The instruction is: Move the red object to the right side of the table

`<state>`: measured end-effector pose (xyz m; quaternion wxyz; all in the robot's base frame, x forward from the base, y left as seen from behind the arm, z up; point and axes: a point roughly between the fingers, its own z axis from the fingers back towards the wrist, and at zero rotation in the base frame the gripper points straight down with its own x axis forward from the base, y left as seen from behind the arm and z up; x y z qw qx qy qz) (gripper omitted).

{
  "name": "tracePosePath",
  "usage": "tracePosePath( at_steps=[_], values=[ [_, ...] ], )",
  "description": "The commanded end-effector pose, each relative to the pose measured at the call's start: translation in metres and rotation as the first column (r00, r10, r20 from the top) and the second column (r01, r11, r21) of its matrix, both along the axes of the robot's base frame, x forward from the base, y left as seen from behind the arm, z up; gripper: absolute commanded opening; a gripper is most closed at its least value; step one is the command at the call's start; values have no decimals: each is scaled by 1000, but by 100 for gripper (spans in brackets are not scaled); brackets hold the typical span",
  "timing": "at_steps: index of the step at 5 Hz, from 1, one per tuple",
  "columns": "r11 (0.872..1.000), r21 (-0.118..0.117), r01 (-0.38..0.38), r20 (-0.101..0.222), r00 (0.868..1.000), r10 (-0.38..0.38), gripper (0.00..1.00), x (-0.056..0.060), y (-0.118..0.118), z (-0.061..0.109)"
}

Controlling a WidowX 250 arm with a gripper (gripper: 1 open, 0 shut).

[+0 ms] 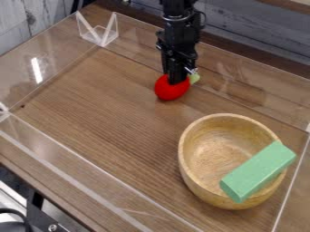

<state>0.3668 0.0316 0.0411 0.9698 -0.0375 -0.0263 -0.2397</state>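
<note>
The red object (171, 87), a small rounded toy fruit with a bit of green at its upper right, sits low at the brown wood-grain table (109, 118), toward the middle back. My black gripper (179, 76) points straight down onto its top and is shut on it. The fingertips hide the fruit's upper part, so whether it rests on the wood or hangs just above it I cannot tell.
A wooden bowl (208, 156) stands at the front right with a green rectangular block (258, 170) leaning across its rim. Low clear acrylic walls (43, 65) border the tabletop, and a clear bracket (97, 30) stands at the back left.
</note>
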Motion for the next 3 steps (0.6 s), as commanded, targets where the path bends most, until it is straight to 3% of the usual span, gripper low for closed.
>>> tracePosePath(
  at_steps=[1, 2, 3],
  values=[
    [1000, 2, -1, 17, 1000, 1, 0, 7, 0, 14],
    [1000, -1, -13, -2, 1000, 13, 0, 7, 5, 16],
    [1000, -4, -1, -21, 1000, 1, 0, 5, 11, 5]
  ],
)
